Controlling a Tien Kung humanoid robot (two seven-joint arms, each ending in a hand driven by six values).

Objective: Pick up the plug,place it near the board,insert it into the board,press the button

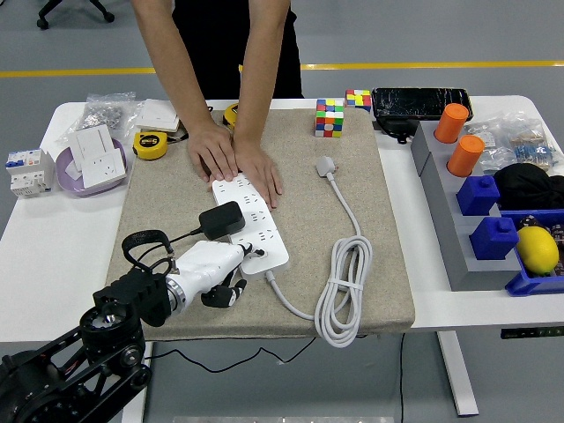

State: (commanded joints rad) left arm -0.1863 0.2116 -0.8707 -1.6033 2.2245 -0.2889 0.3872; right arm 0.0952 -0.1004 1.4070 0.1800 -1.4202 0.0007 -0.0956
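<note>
A white power board [257, 218] lies on the beige mat [159, 194]. A black plug [220, 220] sits on the board's near half, and its black cord runs off to the left. My left hand [226, 275], white with black fingers, is at the board's near end. Its fingers are curled and hold nothing, and one fingertip [255, 251] touches the board's near end. A person's two hands [236, 159] press flat on the board's far end. The board's white cable [340, 291] lies coiled to the right and ends in a white plug [327, 166].
Two puzzle cubes [330, 117] and a black case [419, 102] stand at the back. A grey rack [445, 198] with orange cylinders and blue blocks, and a blue bin with a lemon [538, 249], stand on the right. On the left are a purple bowl of sockets [92, 167] and a tape measure [151, 144].
</note>
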